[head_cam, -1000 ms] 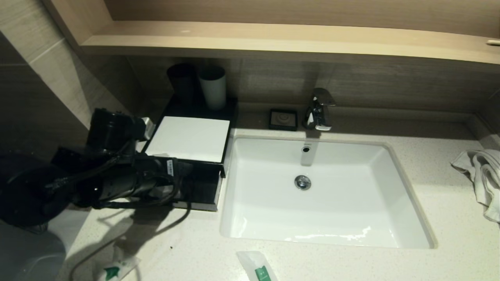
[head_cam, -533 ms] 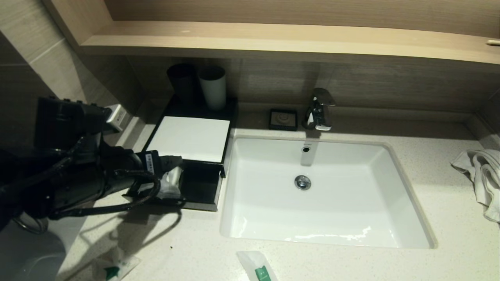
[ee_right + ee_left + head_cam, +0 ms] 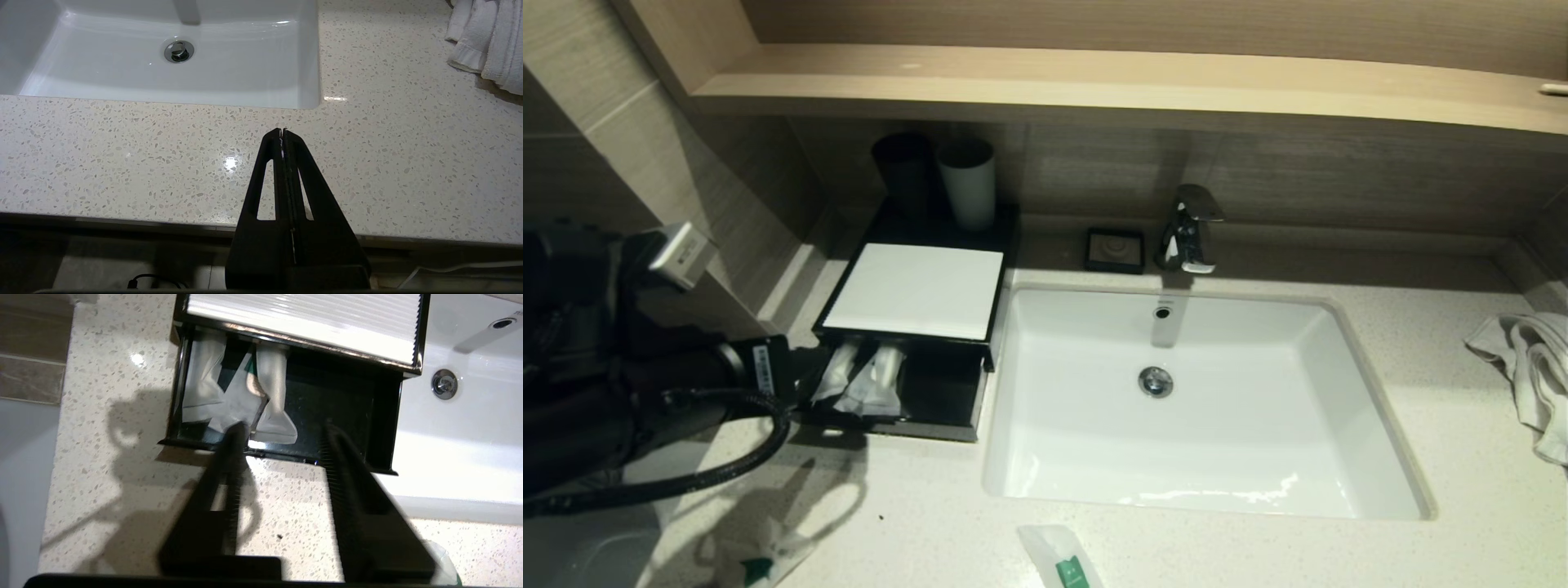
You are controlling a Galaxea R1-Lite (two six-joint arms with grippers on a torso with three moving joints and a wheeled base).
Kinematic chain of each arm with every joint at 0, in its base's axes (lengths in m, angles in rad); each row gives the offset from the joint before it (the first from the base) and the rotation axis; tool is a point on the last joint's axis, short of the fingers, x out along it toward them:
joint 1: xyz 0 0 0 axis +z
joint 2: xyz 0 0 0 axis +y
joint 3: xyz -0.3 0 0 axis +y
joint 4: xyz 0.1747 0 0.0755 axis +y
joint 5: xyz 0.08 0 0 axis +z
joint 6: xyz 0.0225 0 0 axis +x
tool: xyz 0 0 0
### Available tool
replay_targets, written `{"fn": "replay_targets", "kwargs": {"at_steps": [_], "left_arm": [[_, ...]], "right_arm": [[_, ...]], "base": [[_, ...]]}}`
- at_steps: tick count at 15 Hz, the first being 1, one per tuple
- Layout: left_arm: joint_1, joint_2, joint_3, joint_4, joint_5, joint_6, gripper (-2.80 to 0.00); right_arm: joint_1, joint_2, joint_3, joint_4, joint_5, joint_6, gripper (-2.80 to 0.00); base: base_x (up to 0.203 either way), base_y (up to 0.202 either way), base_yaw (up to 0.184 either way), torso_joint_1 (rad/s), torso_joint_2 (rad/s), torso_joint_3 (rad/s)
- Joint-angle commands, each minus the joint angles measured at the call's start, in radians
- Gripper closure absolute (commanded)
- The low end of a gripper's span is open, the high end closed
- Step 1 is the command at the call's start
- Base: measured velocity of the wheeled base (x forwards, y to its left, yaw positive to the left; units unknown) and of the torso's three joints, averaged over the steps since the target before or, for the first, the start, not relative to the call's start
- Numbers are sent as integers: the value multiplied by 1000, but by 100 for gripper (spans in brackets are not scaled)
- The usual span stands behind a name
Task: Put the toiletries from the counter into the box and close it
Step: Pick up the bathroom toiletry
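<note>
Counter (image 3: 915,523) bears box (image 3: 915,290); left pincer (image 3: 282,433) gapes empty beside it.

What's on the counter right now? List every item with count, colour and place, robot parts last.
box: one, black with white top, left of sink, drawer open
sachets in drawer: at least two, clear-white, drawer's left half
sachets on counter: two, white with green labels, near front edge
cups: two, black and white, on back of box
soap dish: one, black, beside tap
tap: one, chrome, behind sink
sink: one, white, centre
towel: one, white, far right
left gripper: black, open, empty, before the drawer
right gripper: black, shut, above counter's front edge
</note>
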Motion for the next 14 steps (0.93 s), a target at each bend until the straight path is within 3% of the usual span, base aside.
{"fn": "replay_targets", "kwargs": {"at_steps": [1, 14], "left_arm": [[0, -88, 51, 1, 1, 10, 0], [29, -171, 105, 57, 7, 13, 0]], "right_arm": [[0, 0, 0, 0, 1, -1, 0], [0, 0, 0, 0, 0, -1, 0]], "base": [[0, 0, 0, 0, 0, 0], [0, 0, 0, 0, 0, 0]]}}
